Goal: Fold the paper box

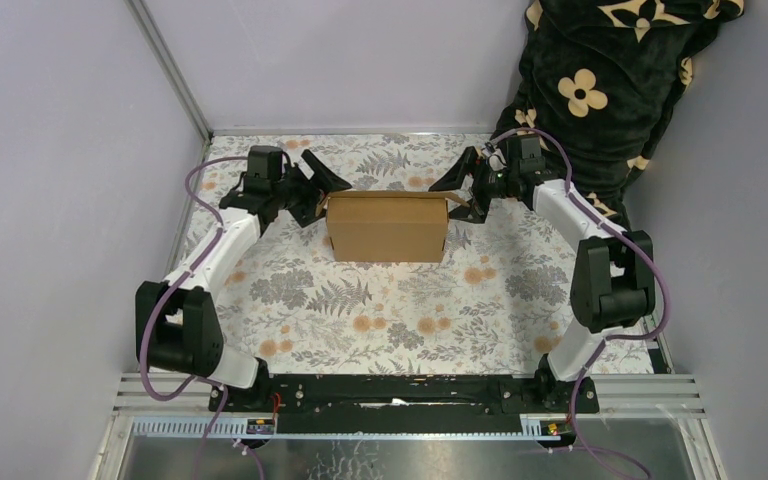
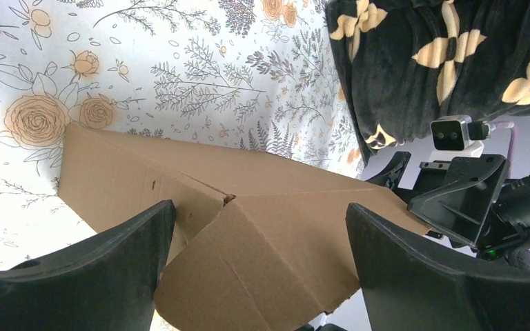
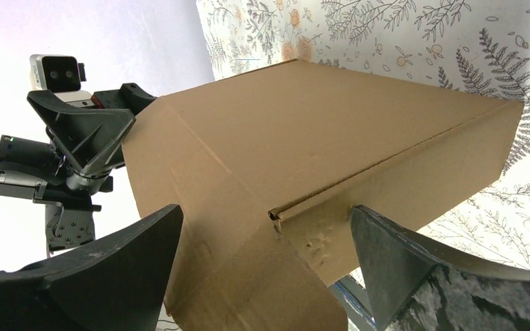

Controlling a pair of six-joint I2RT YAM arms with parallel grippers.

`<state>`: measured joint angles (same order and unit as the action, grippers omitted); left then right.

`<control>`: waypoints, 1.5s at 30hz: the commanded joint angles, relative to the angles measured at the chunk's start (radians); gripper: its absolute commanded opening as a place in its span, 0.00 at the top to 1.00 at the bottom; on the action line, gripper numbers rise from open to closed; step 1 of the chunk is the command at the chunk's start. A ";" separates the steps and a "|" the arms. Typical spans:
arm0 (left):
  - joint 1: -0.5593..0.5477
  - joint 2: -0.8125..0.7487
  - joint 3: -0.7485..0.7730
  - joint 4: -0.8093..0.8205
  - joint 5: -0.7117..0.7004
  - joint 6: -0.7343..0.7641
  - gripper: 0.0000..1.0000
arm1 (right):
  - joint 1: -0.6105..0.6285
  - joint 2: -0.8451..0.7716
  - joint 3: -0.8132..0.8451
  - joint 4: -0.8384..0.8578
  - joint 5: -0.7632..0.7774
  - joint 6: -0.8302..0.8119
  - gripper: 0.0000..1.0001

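Observation:
The paper box [image 1: 387,226] is plain brown cardboard, standing as a partly formed box at the middle back of the floral table. My left gripper [image 1: 322,186] is open at the box's left end; in the left wrist view a side flap [image 2: 248,269] lies between its spread fingers [image 2: 96,265]. My right gripper [image 1: 457,190] is open at the box's right end; in the right wrist view the box's end flap [image 3: 248,276] lies between its fingers [image 3: 414,269]. Neither gripper clamps the cardboard.
A black blanket with cream flowers [image 1: 600,80] is piled at the back right corner, close to the right arm. Grey walls close the table on the left, back and right. A metal rail [image 1: 410,395] runs along the near edge.

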<state>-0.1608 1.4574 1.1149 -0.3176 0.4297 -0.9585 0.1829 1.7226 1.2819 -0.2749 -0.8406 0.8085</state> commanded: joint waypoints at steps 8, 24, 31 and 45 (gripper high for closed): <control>-0.037 0.067 0.047 0.011 0.163 0.013 0.02 | 0.015 0.060 0.066 -0.001 -0.130 -0.003 0.00; -0.029 0.067 0.051 -0.013 0.181 0.087 0.01 | -0.008 0.068 0.115 -0.069 -0.120 -0.062 0.00; -0.023 0.068 0.054 -0.038 0.173 0.124 0.02 | -0.016 0.081 0.178 -0.155 -0.077 -0.131 0.00; 0.004 0.070 0.080 -0.075 0.184 0.168 0.02 | -0.045 0.075 0.215 -0.178 -0.075 -0.149 0.00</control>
<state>-0.1596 1.5166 1.1675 -0.3698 0.5488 -0.8116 0.1429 1.8118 1.4528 -0.4671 -0.8562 0.6487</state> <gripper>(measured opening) 0.986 0.994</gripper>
